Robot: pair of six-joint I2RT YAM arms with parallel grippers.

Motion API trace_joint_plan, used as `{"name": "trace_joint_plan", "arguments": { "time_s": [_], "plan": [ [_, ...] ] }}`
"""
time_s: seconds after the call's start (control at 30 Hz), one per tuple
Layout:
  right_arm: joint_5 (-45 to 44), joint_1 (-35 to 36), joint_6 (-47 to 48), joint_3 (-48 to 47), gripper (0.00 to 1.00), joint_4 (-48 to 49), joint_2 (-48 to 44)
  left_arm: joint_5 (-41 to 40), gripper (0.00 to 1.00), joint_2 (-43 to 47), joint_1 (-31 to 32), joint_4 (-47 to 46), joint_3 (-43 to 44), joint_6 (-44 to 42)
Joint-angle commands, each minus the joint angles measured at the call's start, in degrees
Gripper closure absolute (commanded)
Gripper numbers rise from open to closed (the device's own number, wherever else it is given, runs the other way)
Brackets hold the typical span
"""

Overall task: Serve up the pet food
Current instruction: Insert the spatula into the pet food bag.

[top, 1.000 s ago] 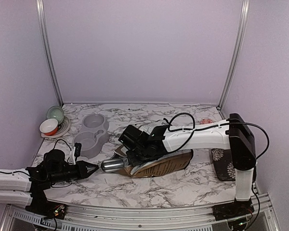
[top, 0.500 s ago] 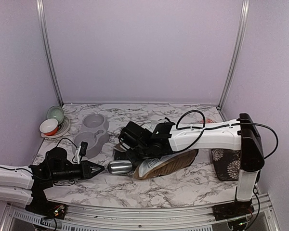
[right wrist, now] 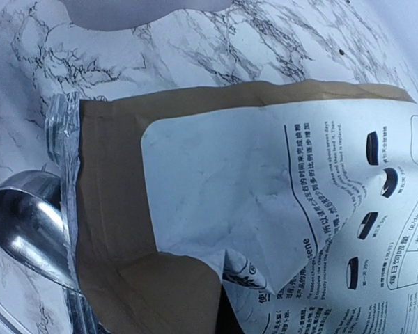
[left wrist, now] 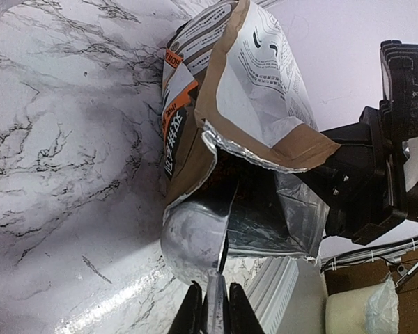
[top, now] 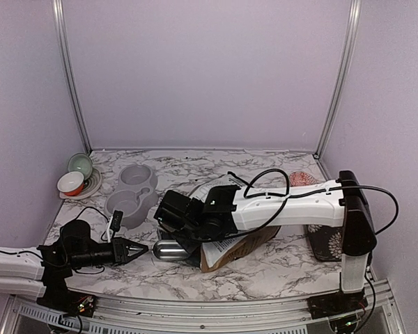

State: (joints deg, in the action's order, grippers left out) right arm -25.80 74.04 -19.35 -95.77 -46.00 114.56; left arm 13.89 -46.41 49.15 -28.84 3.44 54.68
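Note:
A metal scoop lies on its side at the mouth of the brown-and-white dog-food bag. My left gripper is shut on its thin handle. In the left wrist view the scoop's bowl sits at the foil-lined opening of the bag, with the handle pinched between my fingers. My right gripper is shut on the bag's upper lip and holds the mouth up. The printed bag fills the right wrist view, with the scoop at its left edge. The pet food is hidden inside the bag.
A grey double pet bowl stands behind the scoop, to its left. Two cups on a saucer sit at the far left. A red-patterned small bowl and a dark floral cloth are beside the right arm's column.
My right gripper has moved left and toward the near edge, dragging the bag's mouth over the scoop. The left gripper and scoop pushed right, then eased back slightly.

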Motion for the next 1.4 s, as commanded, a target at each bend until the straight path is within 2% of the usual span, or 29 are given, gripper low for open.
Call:
{"name": "trace_joint_plan", "arguments": {
  "time_s": [0.0, 0.2, 0.47, 0.93, 1.37],
  "plan": [
    [-1.06, 1.25, -3.59, -7.97, 1.00, 1.39, 2.74, -5.40, 1.00, 0.50, 0.32, 1.15, -0.10, 2.30],
    [-4.52, -0.29, -7.70, -10.04, 1.00, 1.89, 5.62, -12.46, 1.00, -0.39, 2.49, 1.15, 0.85, 3.26],
    [-4.52, -0.82, -7.15, -7.92, 1.00, 5.07, 5.67, -18.31, 1.00, -4.37, 3.23, 0.88, 3.76, 0.95],
    [-4.18, -0.83, -7.01, -6.54, 1.00, 7.19, 5.63, -22.18, 1.00, -13.72, 3.68, -9.39, 5.35, -4.12],
    [-5.71, -1.06, -7.13, -4.86, 1.00, 8.90, 6.17, -26.84, 1.00, -18.42, 4.72, -17.23, 3.53, -2.06]
  ]
}}
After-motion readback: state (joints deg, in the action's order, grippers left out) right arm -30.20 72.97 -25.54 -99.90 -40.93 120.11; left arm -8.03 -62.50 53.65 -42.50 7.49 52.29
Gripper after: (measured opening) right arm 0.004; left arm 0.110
